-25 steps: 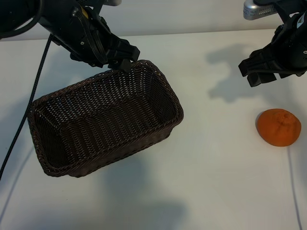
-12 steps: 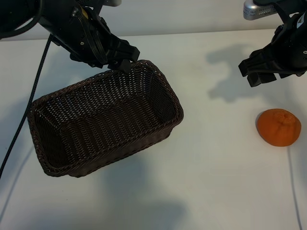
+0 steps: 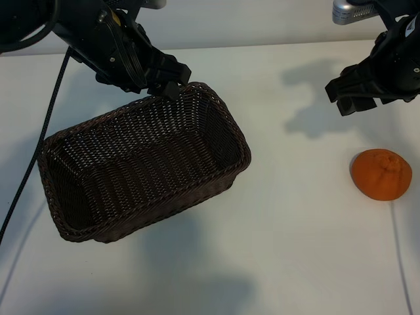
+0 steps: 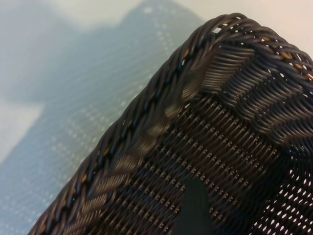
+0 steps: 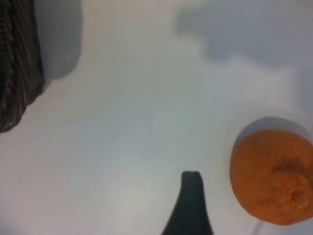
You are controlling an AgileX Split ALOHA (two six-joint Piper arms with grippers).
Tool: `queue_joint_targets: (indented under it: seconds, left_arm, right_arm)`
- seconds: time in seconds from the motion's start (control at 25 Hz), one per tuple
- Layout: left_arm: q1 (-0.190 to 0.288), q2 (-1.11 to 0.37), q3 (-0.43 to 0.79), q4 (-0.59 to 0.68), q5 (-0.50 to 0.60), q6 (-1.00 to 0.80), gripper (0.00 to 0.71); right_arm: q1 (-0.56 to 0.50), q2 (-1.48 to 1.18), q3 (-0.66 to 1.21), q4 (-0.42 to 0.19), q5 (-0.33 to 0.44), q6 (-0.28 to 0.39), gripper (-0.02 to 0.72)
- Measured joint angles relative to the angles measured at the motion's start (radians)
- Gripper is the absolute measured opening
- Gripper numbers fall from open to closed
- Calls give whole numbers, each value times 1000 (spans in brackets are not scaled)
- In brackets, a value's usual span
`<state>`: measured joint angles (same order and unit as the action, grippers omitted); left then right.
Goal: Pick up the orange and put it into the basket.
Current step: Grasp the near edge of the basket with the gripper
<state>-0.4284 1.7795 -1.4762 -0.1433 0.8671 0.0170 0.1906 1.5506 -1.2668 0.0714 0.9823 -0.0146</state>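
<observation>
Hovering open and empty, the right pincer has the orange just below-right of it on the bench — way closer than the left pincer, open over the basket rim.

Your ext. cam looked steeply down from above, facing both arms, part of the surface in frame. Left wrist cam sat v. close over a basket corner, angled down. Right wrist cam looked down from farther up, catching the orange plus basket edge; both also showed in the ext. view.
</observation>
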Motion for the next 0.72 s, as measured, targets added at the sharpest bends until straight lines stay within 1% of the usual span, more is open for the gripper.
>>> queue_joint_targets:
  seconds: [0.24,0.48,0.6,0.72]
  left_arm:
    - [0,0,0,-3,-22,0,589]
    - [0,0,0,-4,-7,4,589]
    - [1,-2,0,35,45,-30,589]
    - [14,-43,31,116,83,-85,589]
  right_arm:
    - [0,0,0,3,-8,1,580]
    - [0,0,0,4,-14,2,580]
    - [0,0,0,4,-14,2,580]
    - [0,0,0,4,-14,2,580]
